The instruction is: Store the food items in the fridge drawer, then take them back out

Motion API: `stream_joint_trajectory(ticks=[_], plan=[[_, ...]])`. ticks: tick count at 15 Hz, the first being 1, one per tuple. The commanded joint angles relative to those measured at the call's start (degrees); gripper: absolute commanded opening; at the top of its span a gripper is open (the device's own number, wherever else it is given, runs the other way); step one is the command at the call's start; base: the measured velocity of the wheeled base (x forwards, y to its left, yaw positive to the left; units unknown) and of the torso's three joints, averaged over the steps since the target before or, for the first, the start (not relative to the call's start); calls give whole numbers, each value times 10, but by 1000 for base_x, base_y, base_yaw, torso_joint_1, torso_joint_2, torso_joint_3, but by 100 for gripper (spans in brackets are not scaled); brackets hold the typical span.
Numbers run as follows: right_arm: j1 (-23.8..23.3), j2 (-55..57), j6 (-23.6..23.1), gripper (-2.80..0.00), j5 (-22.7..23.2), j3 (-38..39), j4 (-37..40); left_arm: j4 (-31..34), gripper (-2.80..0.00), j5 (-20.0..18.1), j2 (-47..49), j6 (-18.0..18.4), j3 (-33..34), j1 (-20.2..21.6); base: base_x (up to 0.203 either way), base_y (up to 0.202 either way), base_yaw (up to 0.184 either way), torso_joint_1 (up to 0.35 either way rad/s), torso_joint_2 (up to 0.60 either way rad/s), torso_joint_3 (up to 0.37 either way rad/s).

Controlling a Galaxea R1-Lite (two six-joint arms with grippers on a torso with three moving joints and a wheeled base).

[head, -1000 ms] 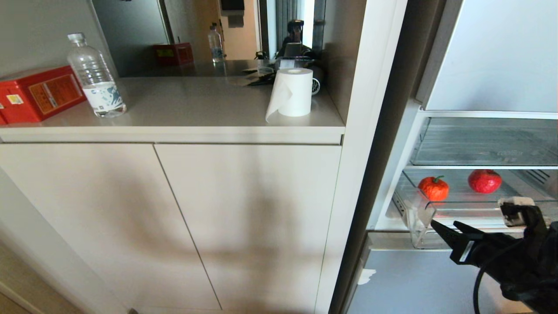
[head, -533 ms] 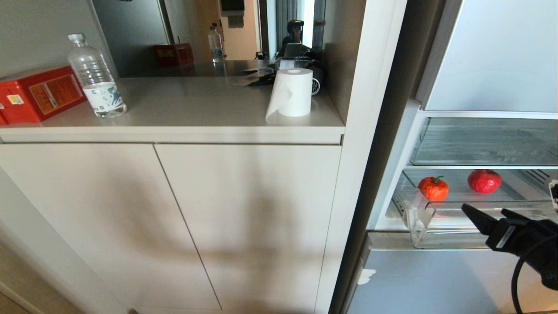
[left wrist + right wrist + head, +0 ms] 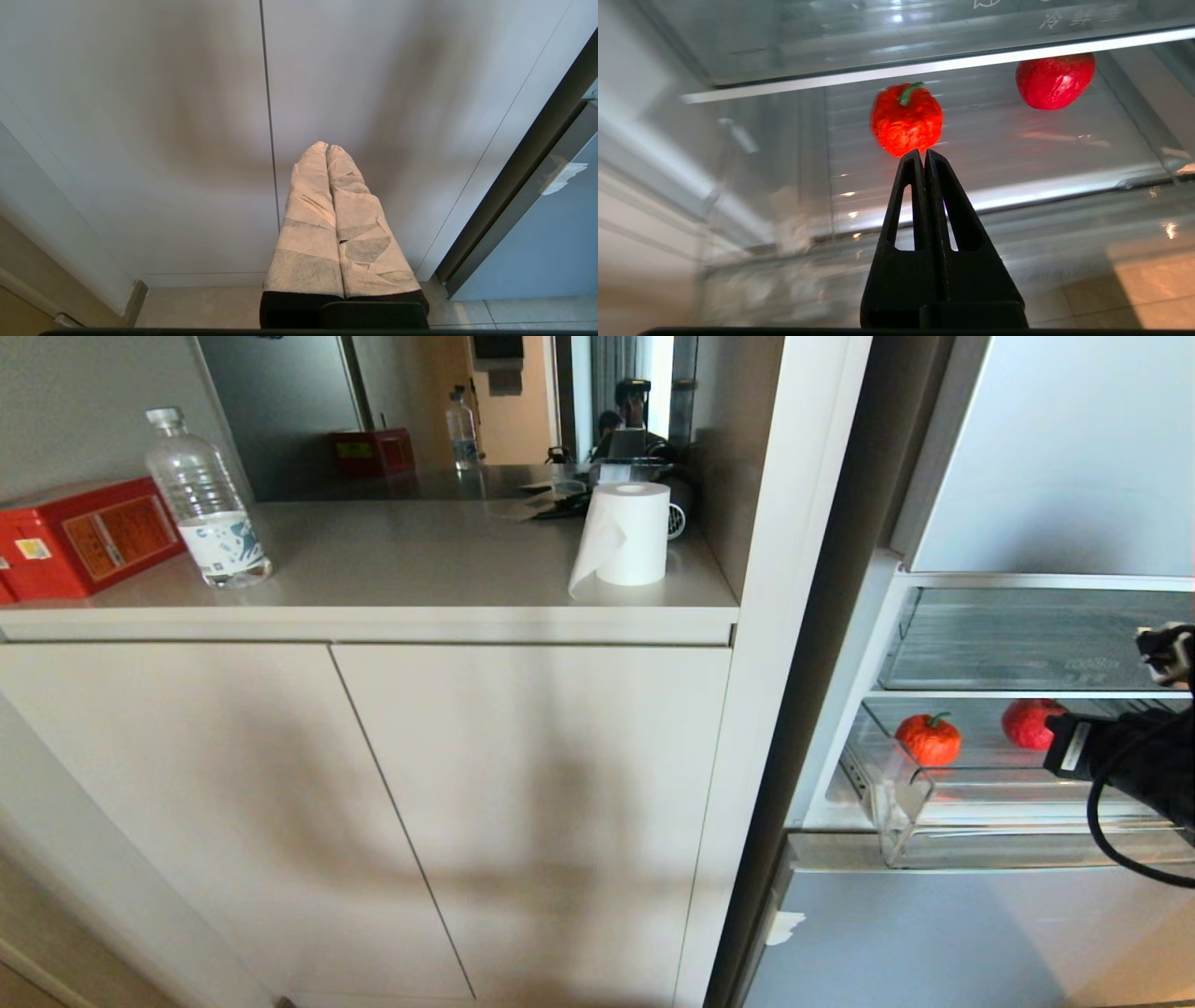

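Right claw (image 3: pixel 924 154) is pointing into the open fridge with its two black fingers pressed together and nothing between them, its tip hovering just short of the orange-red fruit (image 3: pixel 906 119). That fruit, with its green stem, is sitting on the ribbed floor of the fridge drawer (image 3: pixel 901 812) toward the drawer's left side, while the deeper red fruit (image 3: pixel 1055 79) is lying farther back toward the right side; in the head view the arm is partly covering it. Both items are already resting inside the pulled-out drawer, so the storing half looks done and the retrieval half seems to be starting. Next, the claw would probably need to reach in behind the drawer's stepped front lip and pull the drawer farther out. A glass shelf (image 3: pixel 1027 693) is hanging low over the drawer, leaving little room above, and the slick round fruit could roll away. Left claw (image 3: pixel 327 148) is staying out of the work, fingers together, facing the pale cabinet doors (image 3: pixel 373 803). On the surface (image 3: pixel 420 569) to the left are standing a water bottle (image 3: pixel 205 504), a red box (image 3: pixel 84 537) and a paper roll (image 3: pixel 627 534).
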Motion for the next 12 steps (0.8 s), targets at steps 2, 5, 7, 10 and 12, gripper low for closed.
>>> stream_joint_trajectory(ticks=[2, 5, 7, 10, 12], plan=[[-19, 123, -18, -280, 12, -72, 2, 0, -280, 0, 1, 0, 0, 0, 0, 0, 0, 0, 0, 0], [-25, 178, -36, -280, 29, -129, 54, 0, -280, 0, 1, 0, 0, 0, 0, 0, 0, 0, 0, 0], [-26, 167, -40, -280, 29, -148, 131, 0, -280, 0, 1, 0, 0, 0, 0, 0, 0, 0, 0, 0], [-37, 122, -53, -280, 29, -191, 295, 0, -280, 0, 1, 0, 0, 0, 0, 0, 0, 0, 0, 0], [-54, 79, -61, -280, 31, -231, 433, 0, -280, 0, 1, 0, 0, 0, 0, 0, 0, 0, 0, 0]])
